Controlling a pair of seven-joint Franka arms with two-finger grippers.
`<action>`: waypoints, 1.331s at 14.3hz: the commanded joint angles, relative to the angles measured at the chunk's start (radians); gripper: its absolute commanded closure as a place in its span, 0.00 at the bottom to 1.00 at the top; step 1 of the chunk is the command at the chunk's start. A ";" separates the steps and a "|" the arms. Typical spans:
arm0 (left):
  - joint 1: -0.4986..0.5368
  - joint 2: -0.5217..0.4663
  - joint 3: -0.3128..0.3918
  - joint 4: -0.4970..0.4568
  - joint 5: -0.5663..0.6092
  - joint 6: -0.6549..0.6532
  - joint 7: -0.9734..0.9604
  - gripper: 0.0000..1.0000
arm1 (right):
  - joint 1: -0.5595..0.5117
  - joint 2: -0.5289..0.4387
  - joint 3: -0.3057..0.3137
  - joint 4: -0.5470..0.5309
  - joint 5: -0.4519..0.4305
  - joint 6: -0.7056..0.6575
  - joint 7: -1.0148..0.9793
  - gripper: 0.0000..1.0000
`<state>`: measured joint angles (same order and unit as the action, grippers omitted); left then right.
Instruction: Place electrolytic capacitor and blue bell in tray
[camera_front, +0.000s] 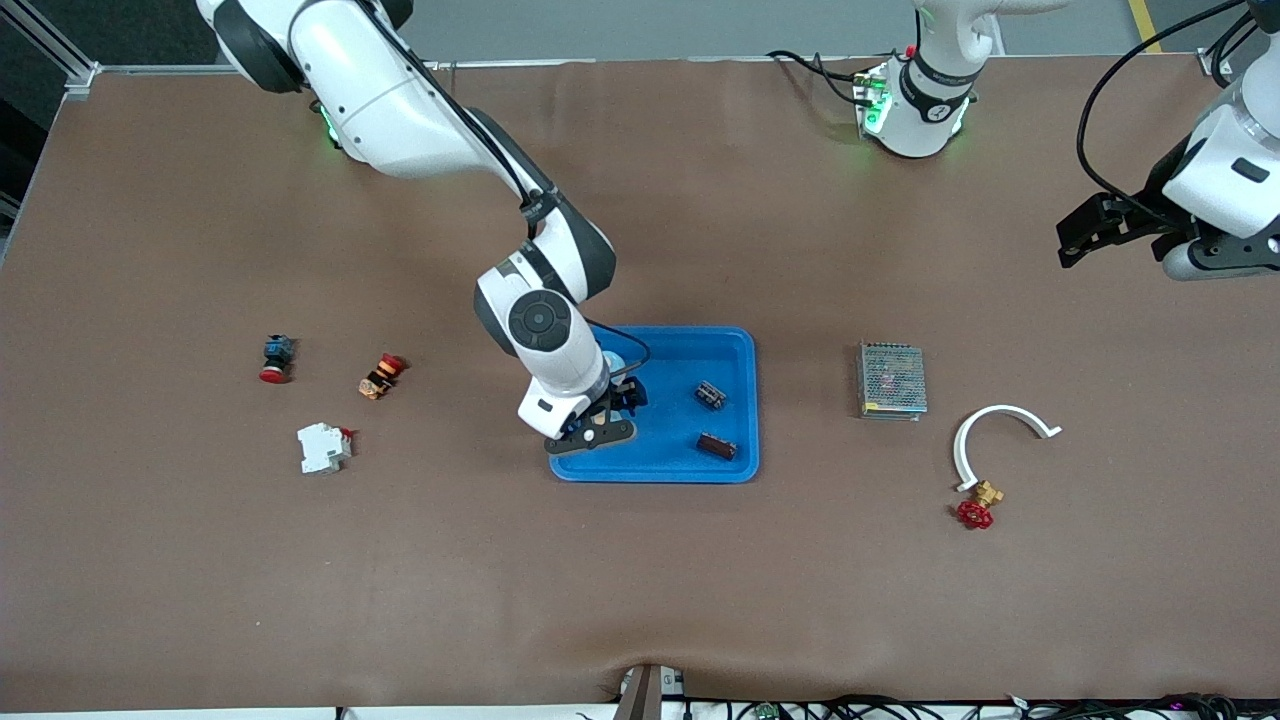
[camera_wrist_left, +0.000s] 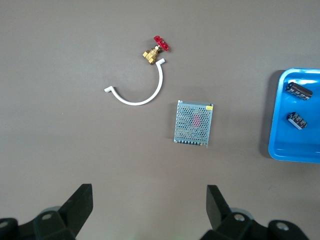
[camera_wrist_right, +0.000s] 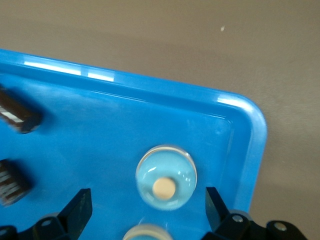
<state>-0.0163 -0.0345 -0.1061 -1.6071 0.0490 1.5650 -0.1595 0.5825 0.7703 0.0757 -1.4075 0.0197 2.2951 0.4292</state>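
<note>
Release step: right gripper sits low over the tray, centre of the front frame, fingers spread, pinching nothing. Blue bell lies on the tray floor between them, lower centre of the right wrist frame. Two electrolytic capacitors already lie in the tray. Left gripper waits at upper right, spread, empty. Both item types look placed; next move calls for a straight lift clear of the bell.

Glossy white arm shells, black joints, black cables, green base lights
</note>
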 joint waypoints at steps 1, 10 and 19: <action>-0.001 -0.007 0.006 -0.004 -0.021 0.004 0.014 0.00 | 0.026 -0.124 -0.004 -0.027 0.005 -0.138 0.029 0.00; -0.002 -0.008 0.006 -0.004 -0.023 0.003 0.018 0.00 | 0.019 -0.468 -0.011 -0.027 0.003 -0.575 0.019 0.00; -0.007 -0.008 0.006 -0.004 -0.023 -0.005 0.023 0.00 | -0.082 -0.647 -0.076 -0.021 -0.007 -0.811 0.002 0.00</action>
<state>-0.0206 -0.0344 -0.1068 -1.6087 0.0489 1.5649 -0.1595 0.5524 0.1769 0.0053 -1.4014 0.0153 1.5161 0.4431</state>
